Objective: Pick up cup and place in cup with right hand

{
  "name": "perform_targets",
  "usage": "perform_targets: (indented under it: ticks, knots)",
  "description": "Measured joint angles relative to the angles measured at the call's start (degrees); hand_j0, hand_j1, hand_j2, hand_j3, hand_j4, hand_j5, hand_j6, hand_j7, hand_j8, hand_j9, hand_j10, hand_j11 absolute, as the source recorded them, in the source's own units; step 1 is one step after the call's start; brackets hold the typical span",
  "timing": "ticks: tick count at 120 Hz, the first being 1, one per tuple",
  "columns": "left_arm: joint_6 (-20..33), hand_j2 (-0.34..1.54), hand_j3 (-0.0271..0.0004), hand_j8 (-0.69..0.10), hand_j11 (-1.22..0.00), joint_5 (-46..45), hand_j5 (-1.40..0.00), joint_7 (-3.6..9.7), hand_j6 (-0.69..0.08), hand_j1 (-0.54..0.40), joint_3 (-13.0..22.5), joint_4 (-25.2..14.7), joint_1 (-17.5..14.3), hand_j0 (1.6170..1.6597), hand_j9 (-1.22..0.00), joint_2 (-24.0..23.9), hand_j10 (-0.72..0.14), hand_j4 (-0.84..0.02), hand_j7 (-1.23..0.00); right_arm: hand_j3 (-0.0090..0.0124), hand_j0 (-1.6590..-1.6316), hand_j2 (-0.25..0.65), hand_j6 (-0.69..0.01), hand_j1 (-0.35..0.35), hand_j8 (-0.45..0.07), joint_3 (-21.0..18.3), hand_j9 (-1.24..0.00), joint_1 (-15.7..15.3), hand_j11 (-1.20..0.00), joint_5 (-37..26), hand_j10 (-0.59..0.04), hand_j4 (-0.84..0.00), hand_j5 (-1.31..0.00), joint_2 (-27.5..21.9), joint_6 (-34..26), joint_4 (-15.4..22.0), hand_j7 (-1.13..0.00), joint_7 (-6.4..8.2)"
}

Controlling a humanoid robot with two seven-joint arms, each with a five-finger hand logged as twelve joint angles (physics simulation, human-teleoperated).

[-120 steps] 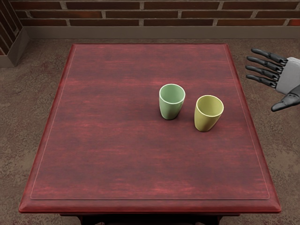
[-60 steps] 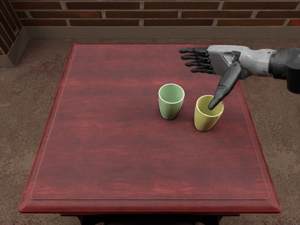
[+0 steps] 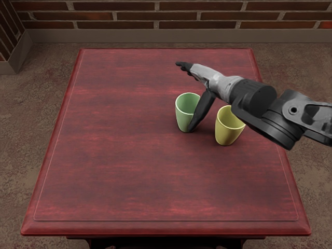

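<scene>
Green cup: on counter near yellow cup | right hand: fingers wide | done: nothing | to do: grab, put in

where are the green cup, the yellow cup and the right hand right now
Green cup (image 3: 182, 119): head view, on its outer wall.
Yellow cup (image 3: 226, 133): head view, on its outer wall.
Right hand (image 3: 205, 74): head view, on its grey middle.
</scene>
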Motion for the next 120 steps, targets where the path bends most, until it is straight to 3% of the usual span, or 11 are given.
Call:
perform_targets:
  ticks: [28, 45, 73, 120]
  knots:
    - [0.0, 0.00, 0.0000, 0.000, 0.00, 0.0, 0.00, 0.00, 0.000, 0.349, 0.0, 0.0, 0.0, 1.6581, 0.00, 0.0, 0.000, 0.000, 0.00, 0.0000, -1.6581, 0.001, -0.002, -0.349, -0.002, -1.9, 0.00, -2.8, 0.00, -4.6, -0.001, -0.001, 0.00, 5.0, -8.5, -1.9, 0.00, -0.09]
    - [0.0, 0.00, 0.0000, 0.000, 0.00, 0.0, 0.00, 0.00, 0.000, 0.349, 0.0, 0.0, 0.0, 1.6581, 0.00, 0.0, 0.000, 0.000, 0.00, 0.0000, -1.6581, 0.001, -0.002, -0.349, -0.001, -2.6, 0.00, -3.4, 0.00, -5.8, -0.001, -0.001, 0.00, 4.3, -9.8, -2.7, 0.00, -0.10]
    - [0.0, 0.00, 0.0000, 0.000, 0.00, 0.0, 0.00, 0.00, 0.000, 0.349, 0.0, 0.0, 0.0, 1.6581, 0.00, 0.0, 0.000, 0.000, 0.00, 0.0000, -1.6581, 0.000, -0.007, -0.344, -0.006, -3.3, -0.01, -3.4, -0.01, -6.3, -0.006, -0.006, -0.01, 6.5, -10.8, -7.8, -0.01, -0.10]
    - [0.0, 0.00, 0.0000, 0.000, 0.00, 0.0, 0.00, 0.00, 0.000, 0.349, 0.0, 0.0, 0.0, 1.6581, 0.00, 0.0, 0.000, 0.000, 0.00, 0.0000, -1.6581, -0.022, -0.118, -0.211, -0.117, -3.5, -0.15, -4.3, -0.15, -6.3, -0.117, -0.117, -0.15, 7.5, -11.0, -9.4, -0.15, -0.10]
